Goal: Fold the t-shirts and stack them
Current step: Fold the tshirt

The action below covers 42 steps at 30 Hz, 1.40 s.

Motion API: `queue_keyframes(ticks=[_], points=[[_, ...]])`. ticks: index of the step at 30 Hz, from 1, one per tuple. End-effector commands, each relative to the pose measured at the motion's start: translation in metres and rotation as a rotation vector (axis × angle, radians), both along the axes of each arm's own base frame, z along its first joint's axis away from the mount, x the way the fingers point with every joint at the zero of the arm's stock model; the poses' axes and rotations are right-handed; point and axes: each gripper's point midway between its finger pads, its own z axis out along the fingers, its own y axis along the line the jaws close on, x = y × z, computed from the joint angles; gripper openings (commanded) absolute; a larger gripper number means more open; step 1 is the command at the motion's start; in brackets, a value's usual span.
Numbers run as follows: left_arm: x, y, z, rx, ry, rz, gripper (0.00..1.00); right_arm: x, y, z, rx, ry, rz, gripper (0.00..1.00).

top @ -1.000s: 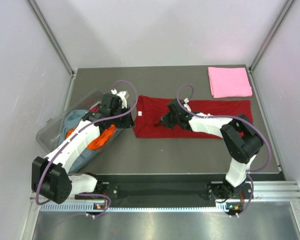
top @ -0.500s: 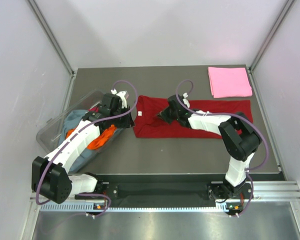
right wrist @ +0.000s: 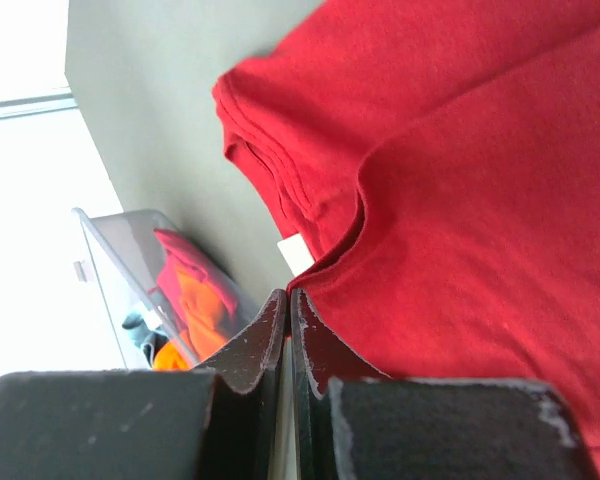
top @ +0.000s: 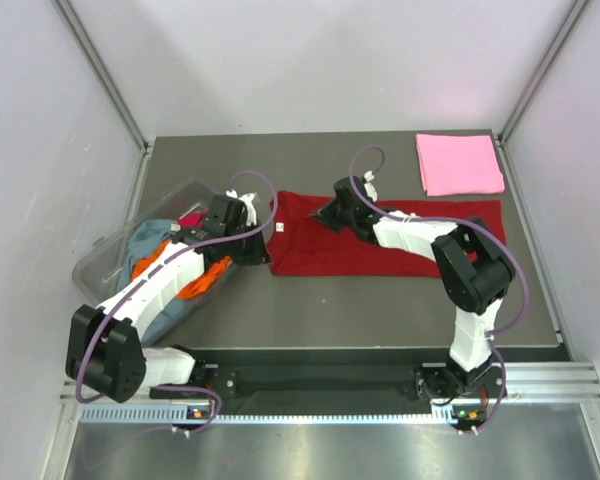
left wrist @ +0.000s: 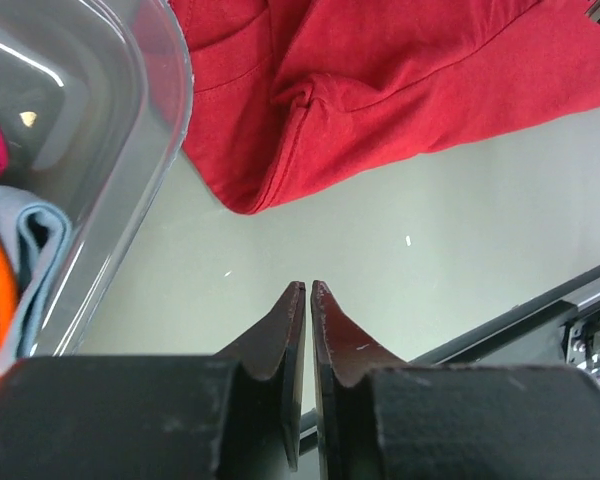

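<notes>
The dark red t-shirt (top: 400, 245) lies flat across the middle of the table, with its white neck label (top: 279, 227) at the left end. My right gripper (top: 323, 221) is shut and holds up a pinch of the shirt's far left part. In the right wrist view its tips (right wrist: 288, 296) sit at a fold edge of the red cloth (right wrist: 460, 200), near the label (right wrist: 298, 252), with a fold of the cloth pinched between the jaws. My left gripper (top: 259, 251) is shut and empty (left wrist: 308, 287), over bare table just short of the shirt's near left corner (left wrist: 250, 190). A folded pink t-shirt (top: 458, 163) lies at the far right.
A clear plastic tub (top: 110, 258) lies tipped at the left, its wall (left wrist: 110, 170) close to my left gripper. It holds orange (top: 208, 276), grey-blue (top: 145, 240) and magenta (top: 191, 219) shirts. The table's near edge rail (top: 380, 355) runs in front.
My right gripper has lifted a pinch of the red shirt towards the table's far side. My left gripper has moved down and a little nearer, beside the shirt's left end.
</notes>
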Motion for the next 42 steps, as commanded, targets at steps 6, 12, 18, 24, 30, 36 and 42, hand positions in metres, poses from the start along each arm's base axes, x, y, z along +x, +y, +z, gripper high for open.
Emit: queue_keyframes(ticks=[6,12,18,24,30,36,42], points=[[0.008,-0.031,-0.007,-0.057,-0.011,-0.017,0.1,0.025,-0.004,0.014,-0.016,-0.066,-0.021,0.0],[0.01,-0.044,-0.028,-0.022,0.014,-0.018,0.09,0.029,-0.01,0.01,-0.033,-0.065,-0.035,0.0],[0.02,-0.044,-0.048,0.022,0.029,0.03,0.09,0.036,-0.015,0.013,-0.042,-0.082,-0.05,0.0],[0.029,-0.037,-0.065,0.09,0.037,0.066,0.08,0.04,-0.02,0.017,-0.051,-0.105,-0.063,0.0],[0.03,-0.031,-0.081,0.136,0.061,0.081,0.08,0.045,-0.02,0.022,-0.055,-0.119,-0.067,0.0],[0.028,-0.027,-0.093,0.165,0.078,0.083,0.07,0.048,-0.023,0.025,-0.063,-0.132,-0.083,0.0],[0.028,-0.026,-0.096,0.175,0.084,0.086,0.07,0.051,-0.027,0.026,-0.081,-0.14,-0.1,0.0]])
